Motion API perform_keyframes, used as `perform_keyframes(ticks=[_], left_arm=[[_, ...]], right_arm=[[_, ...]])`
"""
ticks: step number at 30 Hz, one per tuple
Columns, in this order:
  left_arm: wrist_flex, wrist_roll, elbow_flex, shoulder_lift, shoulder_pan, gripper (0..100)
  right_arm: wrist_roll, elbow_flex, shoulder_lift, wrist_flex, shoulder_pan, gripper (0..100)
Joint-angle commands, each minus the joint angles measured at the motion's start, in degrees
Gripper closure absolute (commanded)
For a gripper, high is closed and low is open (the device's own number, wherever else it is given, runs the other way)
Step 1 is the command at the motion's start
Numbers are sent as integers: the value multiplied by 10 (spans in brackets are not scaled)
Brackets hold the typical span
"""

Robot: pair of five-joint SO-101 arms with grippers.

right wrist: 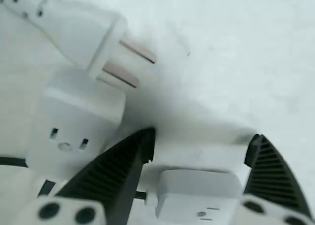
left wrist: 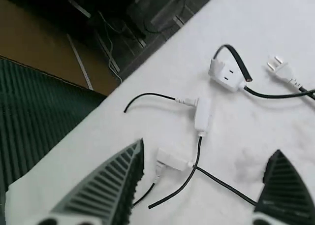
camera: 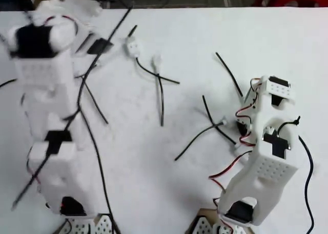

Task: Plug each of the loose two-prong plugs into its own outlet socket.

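Grasping step, I judge: on the right of the white table (camera: pixel 154 183) the right claw (right wrist: pixel 202 136), jaws apart, straddles a white boxy plastic outlet socket (right wrist: pixel 197 195), with a white two-prong plug (right wrist: pixel 83 33) lying loose just beside it, so next it must close squarely, while the left claw (left wrist: pixel 209 148) hangs apart at far left.

Left arm (camera: pixel 41 75) and right arm (camera: pixel 269 167): white shells, black servo blocks, red-and-black wiring. Gripper fingers (right wrist: pixel 113 176) dark, ribbed, tapering; apparently round recesses at base.
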Motion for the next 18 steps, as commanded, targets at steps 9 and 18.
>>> perform_keyframes(ticks=[9,18], left_arm=[[4,143,177,-355,-121,623],[-39,150,572,-611,-192,623]], right_arm=[[0,4,5,-7,-18,683],[0,-72,-36,100,-31,683]])
